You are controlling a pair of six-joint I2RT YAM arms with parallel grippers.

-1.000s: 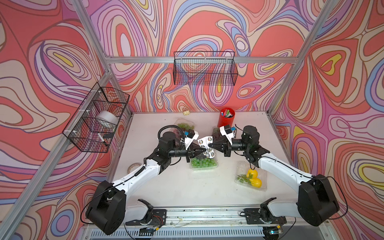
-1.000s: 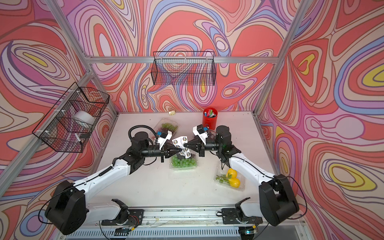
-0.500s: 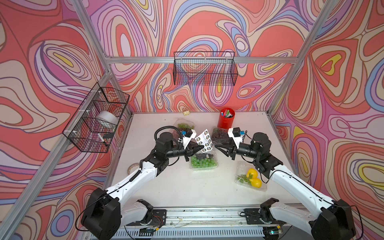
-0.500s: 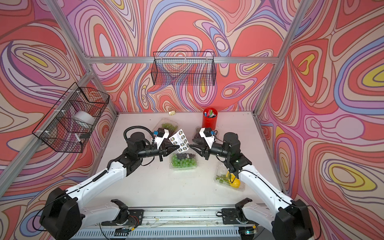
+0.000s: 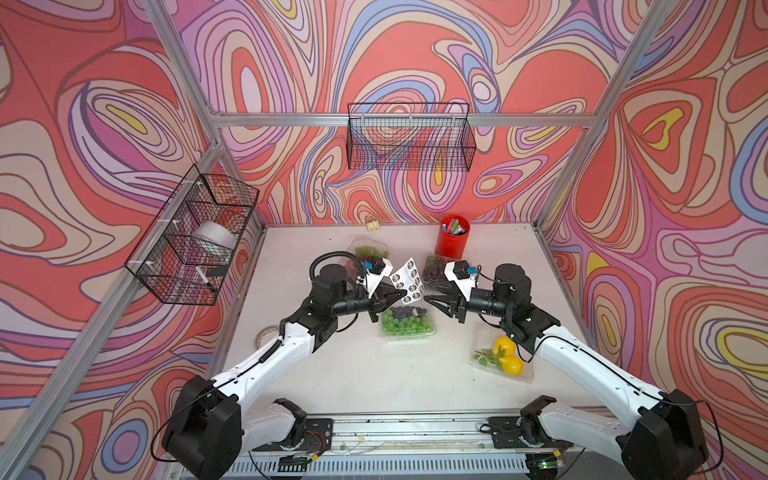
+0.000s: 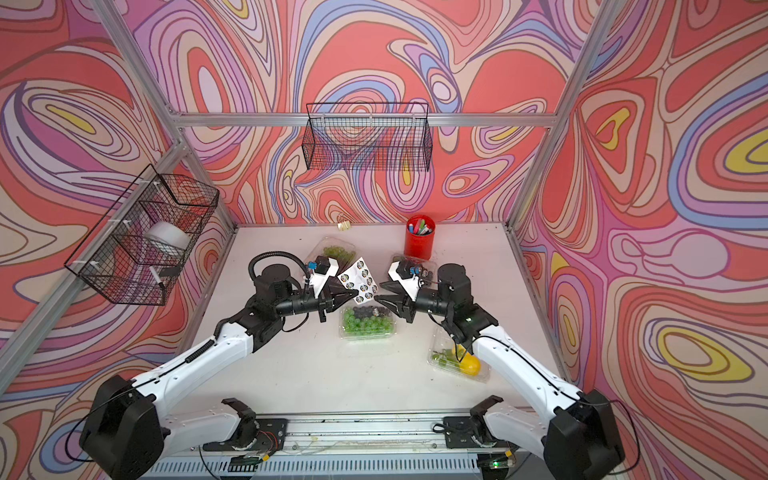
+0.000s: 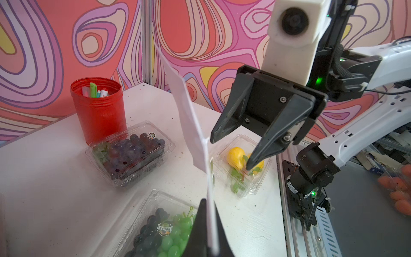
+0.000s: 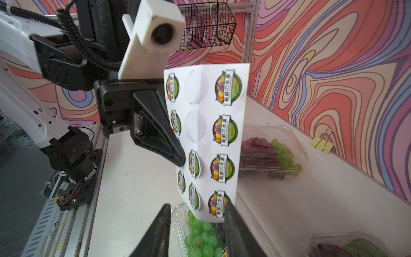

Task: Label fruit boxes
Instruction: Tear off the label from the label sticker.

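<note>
The left gripper [image 5: 400, 294] is pinched tight on one edge of the sticker sheet [image 5: 409, 279]. It holds the sheet up in the air, over the middle of the table [image 5: 353, 374]. In the right wrist view the sheet [image 8: 206, 138] shows rows of round fruit stickers, plus two round spots where the paper is bare.

The right gripper [image 5: 430, 302] points at the sheet from the other side. Its jaws are apart and nothing is between them. In the left wrist view one fingertip [image 7: 216, 135] is very near the edge of the sheet [image 7: 189, 115], but I cannot tell if it touches.

Four clear fruit boxes lie on the table, none touching another.
- The green grape box [image 5: 407, 325] sits right under the two grippers. It has green and dark grapes inside and a round sticker [image 7: 164, 229] on its lid.
- The dark grape box [image 5: 434, 270] is just beside the red cup [image 5: 453, 243] of pens. In both top views the right arm's camera partly hides it. A second sticker [image 7: 152, 135] is on its lid.
- The lemon box [image 5: 500, 359] lies near the front, beside the right arm.
- The far grape box [image 5: 368, 251] lies behind the left gripper, toward the back wall.
</note>
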